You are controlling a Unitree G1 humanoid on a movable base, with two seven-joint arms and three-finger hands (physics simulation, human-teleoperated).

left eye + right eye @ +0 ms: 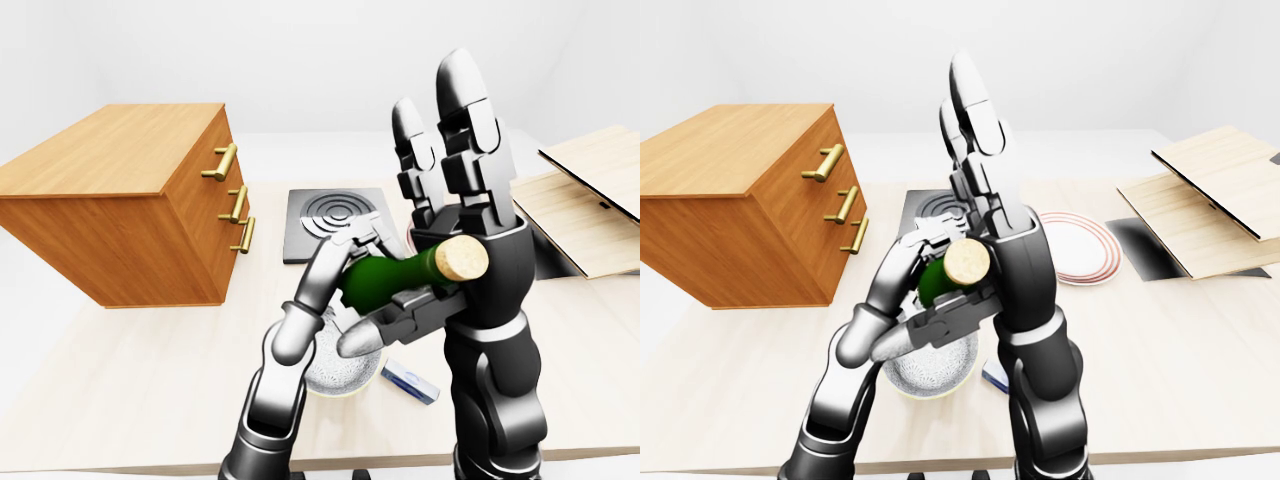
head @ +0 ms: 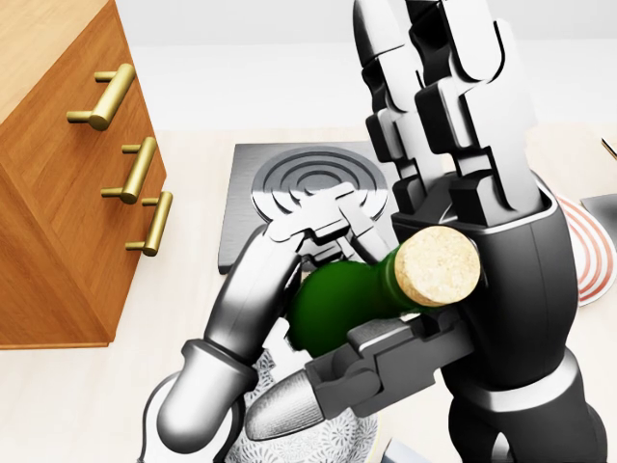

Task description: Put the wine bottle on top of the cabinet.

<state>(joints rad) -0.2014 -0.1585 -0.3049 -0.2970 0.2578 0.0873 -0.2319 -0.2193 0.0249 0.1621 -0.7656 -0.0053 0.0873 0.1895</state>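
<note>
Glossy silver-grey shells over dark grey joints on both arms. Left hand slim, with pale metallic segmented fingers. Right hand bulkier, dark gunmetal, with blocky jointed fingers, rounded silver tips and ribbed pads. Ringed black forearm cuffs below.

Right hand: fingers spread, extended straight up, thumb jutting low toward view left. Left hand: fingers curled, forearm rising from bottom.
</note>
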